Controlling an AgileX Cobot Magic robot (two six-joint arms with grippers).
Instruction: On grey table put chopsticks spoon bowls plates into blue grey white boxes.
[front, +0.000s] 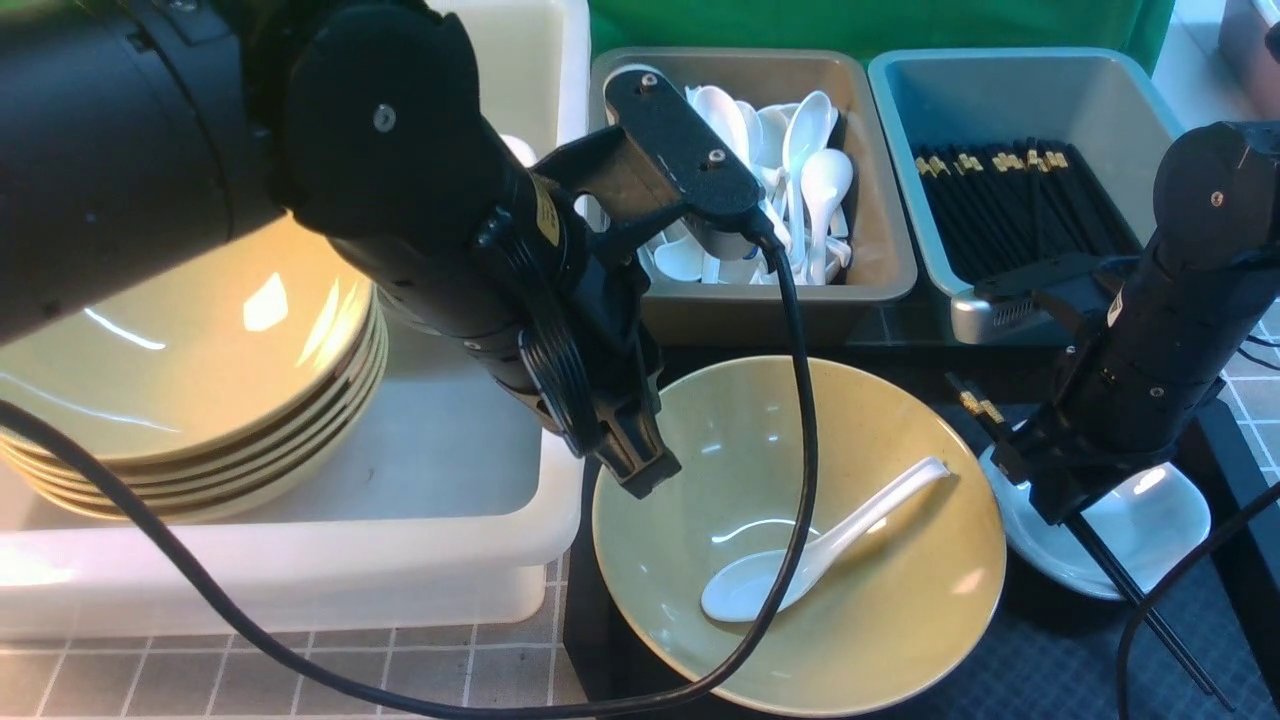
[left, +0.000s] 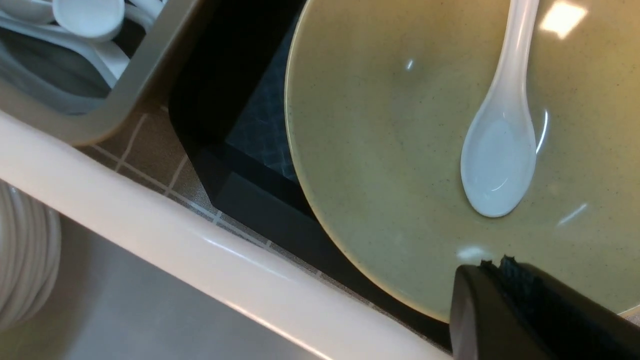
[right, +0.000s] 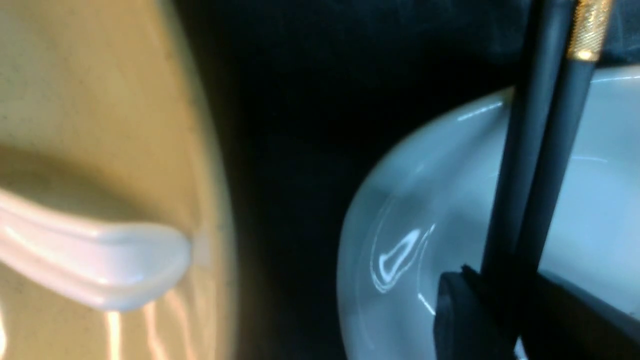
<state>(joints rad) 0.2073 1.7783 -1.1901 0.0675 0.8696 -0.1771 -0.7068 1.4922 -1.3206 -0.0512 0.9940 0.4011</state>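
An olive bowl (front: 880, 620) sits on the black tray with a white spoon (front: 820, 550) lying in it. My left gripper (front: 645, 475) is shut and empty, high above the bowl's left rim; the left wrist view shows its tip (left: 492, 265) over the bowl (left: 390, 150) and near the spoon (left: 500, 160). My right gripper (front: 1050, 500) is shut on a pair of black chopsticks (front: 1140, 600) over a small white plate (front: 1160, 510). The right wrist view shows the chopsticks (right: 540, 175) in the gripper (right: 505, 285) above the plate (right: 440, 210).
The big white box (front: 450, 480) on the left holds a stack of olive bowls (front: 190, 380). The grey-brown box (front: 760, 300) holds several white spoons. The blue box (front: 1020, 90) holds several chopsticks. The black tray (front: 1060, 660) lies on the grey tiled table (front: 300, 680).
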